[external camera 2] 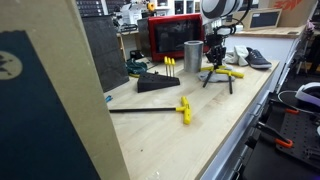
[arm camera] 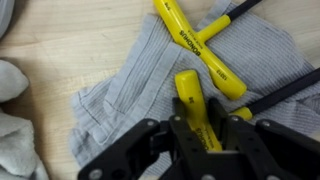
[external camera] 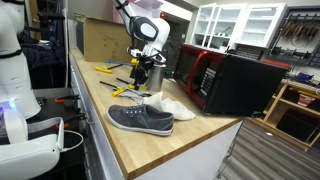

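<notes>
In the wrist view my gripper [arm camera: 200,128] is closing on the yellow handle of a T-handle tool [arm camera: 188,92], which lies on a crumpled grey cloth [arm camera: 115,95]. A second yellow T-handle tool [arm camera: 200,45] lies on the same cloth just beyond, its black shaft running off to the right. In both exterior views the gripper [external camera: 143,68] [external camera 2: 214,57] is low over the wooden bench, among yellow tools [external camera 2: 226,72].
A grey shoe [external camera: 140,118] and white cloth [external camera: 172,106] lie near the bench front. A red and black microwave [external camera: 225,80] stands behind. A metal cup [external camera 2: 192,55], a black tool stand [external camera 2: 158,82] and another yellow T-handle tool [external camera 2: 183,108] are on the bench.
</notes>
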`<state>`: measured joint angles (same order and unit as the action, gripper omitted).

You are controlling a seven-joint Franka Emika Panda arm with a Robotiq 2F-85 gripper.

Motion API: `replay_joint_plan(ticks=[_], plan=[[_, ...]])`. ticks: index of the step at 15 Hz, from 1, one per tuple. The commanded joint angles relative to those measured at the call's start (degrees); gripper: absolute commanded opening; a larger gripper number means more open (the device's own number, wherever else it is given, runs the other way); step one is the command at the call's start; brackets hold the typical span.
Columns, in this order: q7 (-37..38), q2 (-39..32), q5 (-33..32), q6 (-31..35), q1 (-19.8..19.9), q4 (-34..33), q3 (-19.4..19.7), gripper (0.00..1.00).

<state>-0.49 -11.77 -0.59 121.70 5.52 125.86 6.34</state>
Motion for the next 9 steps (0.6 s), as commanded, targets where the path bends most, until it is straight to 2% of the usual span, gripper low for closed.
replay_joint_plan(ticks=[1,9], plan=[[0.17,4.75,0.35,-0.49,0.16,1.71,-0.23,0.06],[-0.10,18.79,-3.12,-0.78,-0.44,6.12,-0.81,0.06]])
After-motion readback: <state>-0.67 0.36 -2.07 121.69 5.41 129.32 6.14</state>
